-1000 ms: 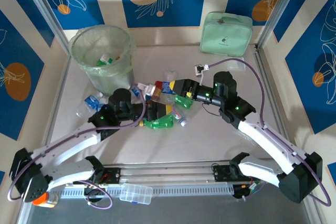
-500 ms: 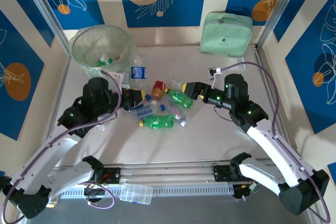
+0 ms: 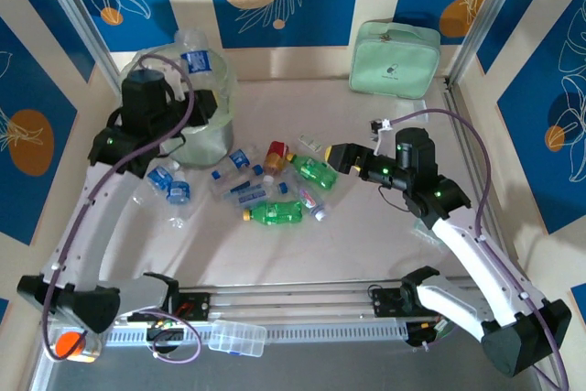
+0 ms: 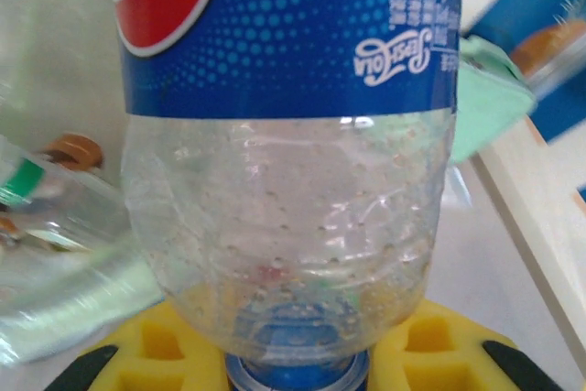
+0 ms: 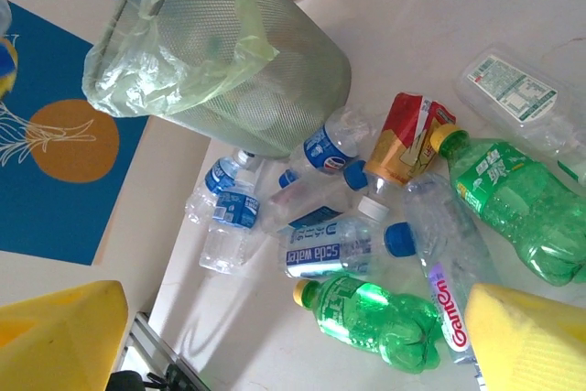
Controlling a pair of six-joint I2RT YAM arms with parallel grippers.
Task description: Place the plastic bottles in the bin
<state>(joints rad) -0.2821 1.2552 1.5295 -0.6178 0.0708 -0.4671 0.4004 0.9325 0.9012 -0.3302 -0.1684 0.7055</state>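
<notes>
Overhead, clenching the left gripper [image 4: 298, 362] on the blue-capped neck of a clear crushed plastic bottle with a blue label [image 3: 194, 55], yellow pads [image 4: 151, 341] on either side of the cap. Holding that bottle base-outward, raised over the far side of the large round translucent grey-green bin lined with a clear bag [image 3: 209, 139], resting on nothing.

Across the pale table [image 3: 366, 244], with the right gripper [image 3: 337, 157] released and wide, yellow fingers [image 5: 526, 336] well apart, grasping nothing, tips raised well clear of a green plastic bottle with a yellow cap [image 3: 317, 172].

Between the two arms, loose on the table: a second green bottle lying on its side [image 3: 277, 214], a red-and-yellow-labelled bottle [image 3: 276, 151], several clear blue-labelled bottles [image 3: 240, 160], and two more clear ones at the foot of the bin [image 3: 169, 182].

Behind, near the back wall, a mint-green zip pouch [image 3: 394, 59].
</notes>
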